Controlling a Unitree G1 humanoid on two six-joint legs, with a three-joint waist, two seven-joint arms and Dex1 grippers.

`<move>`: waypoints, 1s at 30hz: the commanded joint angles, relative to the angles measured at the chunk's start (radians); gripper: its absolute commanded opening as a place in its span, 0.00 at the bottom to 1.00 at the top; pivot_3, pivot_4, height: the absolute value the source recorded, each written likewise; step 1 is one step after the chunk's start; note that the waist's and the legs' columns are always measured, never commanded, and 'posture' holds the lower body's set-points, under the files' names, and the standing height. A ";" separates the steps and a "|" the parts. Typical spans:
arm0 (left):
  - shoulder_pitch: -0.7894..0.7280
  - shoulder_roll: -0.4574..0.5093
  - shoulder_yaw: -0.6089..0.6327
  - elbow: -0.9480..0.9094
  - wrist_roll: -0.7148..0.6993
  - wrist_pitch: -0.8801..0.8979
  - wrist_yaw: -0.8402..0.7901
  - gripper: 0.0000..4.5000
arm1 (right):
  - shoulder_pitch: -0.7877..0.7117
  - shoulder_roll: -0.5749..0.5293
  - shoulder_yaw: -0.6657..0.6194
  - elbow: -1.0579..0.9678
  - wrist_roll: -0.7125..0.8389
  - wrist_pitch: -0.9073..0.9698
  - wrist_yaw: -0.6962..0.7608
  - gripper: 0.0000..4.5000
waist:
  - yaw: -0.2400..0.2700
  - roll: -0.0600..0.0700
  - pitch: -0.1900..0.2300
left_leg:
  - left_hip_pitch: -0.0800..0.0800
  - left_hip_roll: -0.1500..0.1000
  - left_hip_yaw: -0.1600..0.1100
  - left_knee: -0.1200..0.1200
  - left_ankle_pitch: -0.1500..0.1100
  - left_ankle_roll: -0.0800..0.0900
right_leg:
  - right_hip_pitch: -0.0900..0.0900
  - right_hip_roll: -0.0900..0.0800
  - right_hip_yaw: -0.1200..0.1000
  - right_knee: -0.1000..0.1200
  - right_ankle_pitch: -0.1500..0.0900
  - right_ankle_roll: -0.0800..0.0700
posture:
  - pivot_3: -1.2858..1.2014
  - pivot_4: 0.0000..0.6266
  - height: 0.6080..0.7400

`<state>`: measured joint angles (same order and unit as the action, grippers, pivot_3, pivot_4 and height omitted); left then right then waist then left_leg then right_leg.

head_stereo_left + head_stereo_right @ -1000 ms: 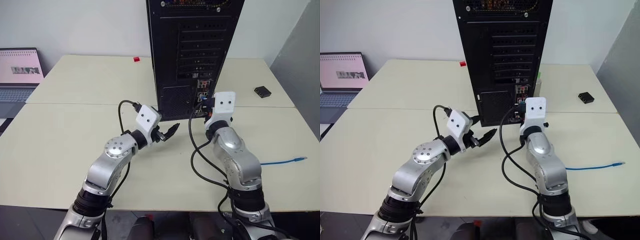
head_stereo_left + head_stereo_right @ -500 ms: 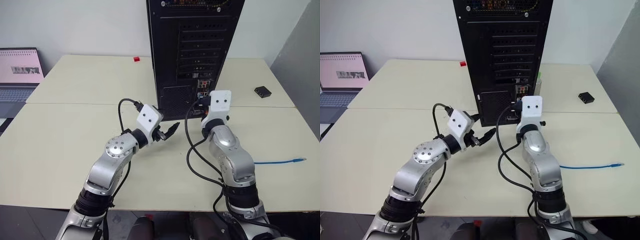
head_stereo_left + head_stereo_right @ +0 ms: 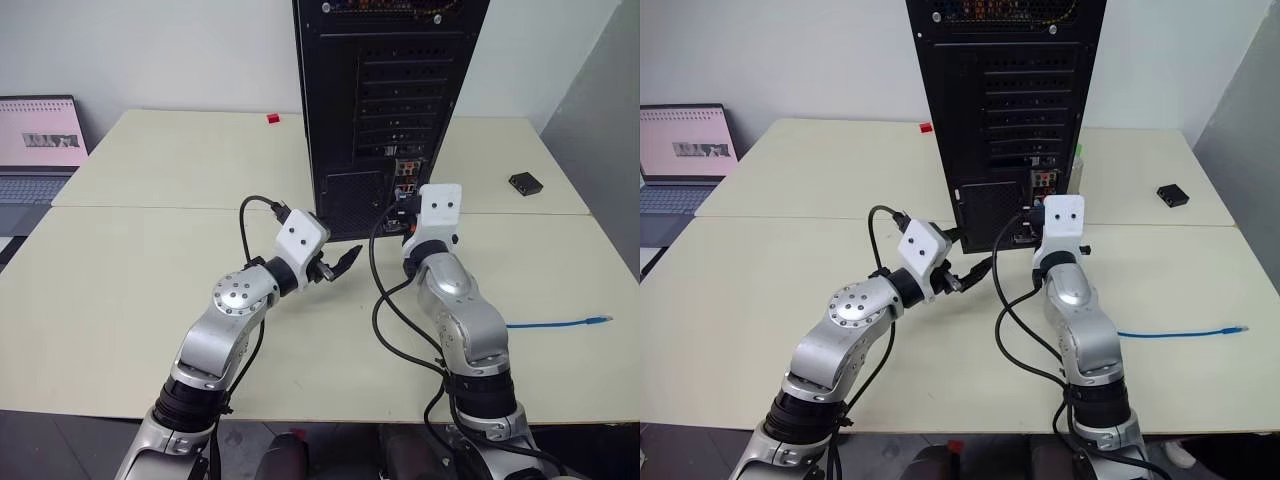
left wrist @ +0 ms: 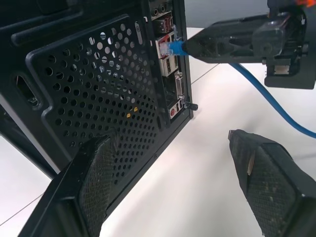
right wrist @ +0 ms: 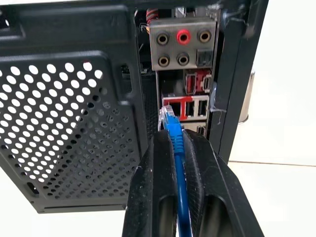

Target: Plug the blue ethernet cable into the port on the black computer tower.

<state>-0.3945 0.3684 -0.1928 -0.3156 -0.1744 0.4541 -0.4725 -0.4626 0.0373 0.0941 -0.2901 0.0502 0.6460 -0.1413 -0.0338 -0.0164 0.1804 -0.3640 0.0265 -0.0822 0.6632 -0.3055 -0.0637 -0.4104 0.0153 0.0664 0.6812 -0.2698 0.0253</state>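
Your right gripper (image 5: pixel 177 148) is clamped on the blue cable (image 5: pixel 177 168) just behind its plug, at the tower's (image 5: pixel 74 123) port (image 5: pixel 170 107). The left gripper (image 4: pixel 168 163) is spread, empty. The cord looks limp and light and the clip fragile, so grip near the plug.

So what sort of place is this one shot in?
Probably an office or lab workspace: pale tables pushed together against a plain white wall, an open laptop at the left edge, and a PC tower standing with its rear ports facing the robot.

Cream tables (image 3: pixel 140 290), white wall (image 3: pixel 150 50), perhaps a grey partition (image 3: pixel 600 120)
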 commanded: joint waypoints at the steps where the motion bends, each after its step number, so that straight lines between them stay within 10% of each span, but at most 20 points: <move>1: -0.013 -0.004 0.002 -0.031 0.013 -0.024 -0.007 0.84 | -0.004 0.006 0.004 -0.059 -0.018 -0.003 0.003 0.00 | 0.000 0.000 0.000 | 0.000 0.000 0.000 0.000 0.000 0.000 | 0.000 0.000 0.000 0.000 0.000 0.000 | 0.52 0.24 1.00; 30: -0.010 -0.010 0.004 -0.014 0.037 -0.039 -0.028 0.84 | -0.047 0.004 -0.026 0.000 -0.045 -0.049 0.018 0.00 | -0.001 0.000 0.000 | 0.000 0.000 0.000 0.000 0.000 0.000 | 0.000 0.000 0.000 0.000 0.000 0.000 | 0.52 0.24 1.00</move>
<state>-0.3945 0.3661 -0.1927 -0.3079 -0.1417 0.4434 -0.4953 -0.4786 0.0402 0.0766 -0.2758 0.0144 0.6260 -0.1301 -0.0343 -0.0164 0.1804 -0.3640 0.0265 -0.0821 0.6629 -0.3055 -0.0637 -0.4106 0.0154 0.0664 0.6810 -0.2698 0.0254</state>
